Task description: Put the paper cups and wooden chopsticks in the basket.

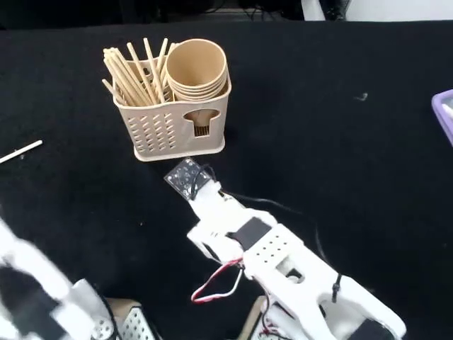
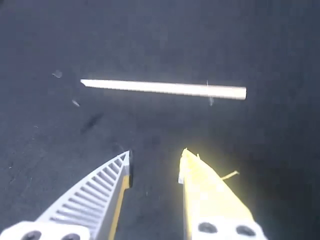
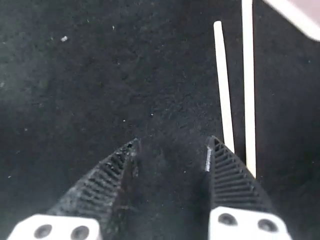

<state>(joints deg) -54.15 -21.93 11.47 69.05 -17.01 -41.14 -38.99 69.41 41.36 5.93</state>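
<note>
**Both claws over loose chopsticks, basket beyond.** My left claw (image 2: 155, 154) hangs half open and empty over the table (image 2: 260, 40). It points at a chopstick (image 2: 165, 88) lying crosswise just ahead, but must, I judge, turn before it can come down astride it. My right claw (image 3: 173, 143) is likewise parted and holds nothing. It sits beside two loose chopsticks (image 3: 223, 85) lying parallel, the nearer one running past a fingertip. Farther off, the basket (image 1: 166, 131) holds a bundle of chopsticks (image 1: 134, 71) leaning in one compartment and nested cups (image 1: 198, 67) in the other.
</note>
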